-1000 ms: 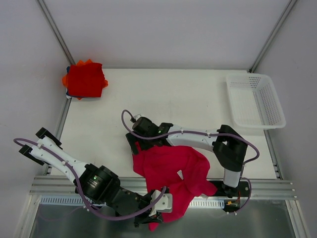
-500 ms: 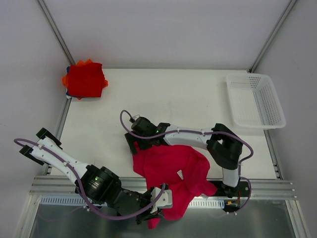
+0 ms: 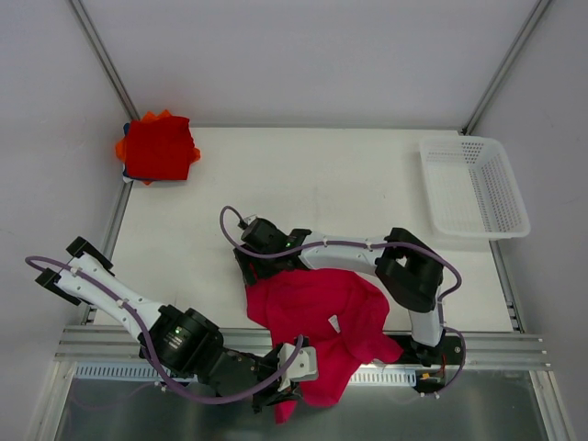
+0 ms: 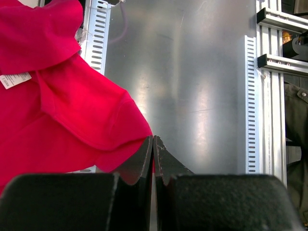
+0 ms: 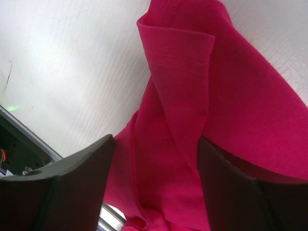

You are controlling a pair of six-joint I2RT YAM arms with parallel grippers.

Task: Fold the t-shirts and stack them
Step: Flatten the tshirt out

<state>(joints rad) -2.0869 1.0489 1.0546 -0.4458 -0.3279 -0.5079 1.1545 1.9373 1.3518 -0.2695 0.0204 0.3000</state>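
At the near desk (image 3: pixel 367 175) edge, the shirt (image 3: pixel 317 308) lies bunched, part overhanging. Its hem is clamped in the left tool (image 4: pixel 153 156); the right tool (image 5: pixel 154 163) stands apart astride a fold. Close fully on that fold before lifting, then draw both corners apart

In the top view, the fingertips of the right gripper (image 3: pixel 258 274) are visible beside its own wrist, at the 10 o'clock corner of the crimson t-shirt (image 3: pixel 317 308). The left gripper (image 3: pixel 280 399) is largely visible over hanging cloth at 6 o'clock. The lower t-shirts (image 3: pixel 120 147) are mostly covered by the red t-shirt (image 3: pixel 158 147). The label (image 4: pixel 14 80) is printed too small to be read.
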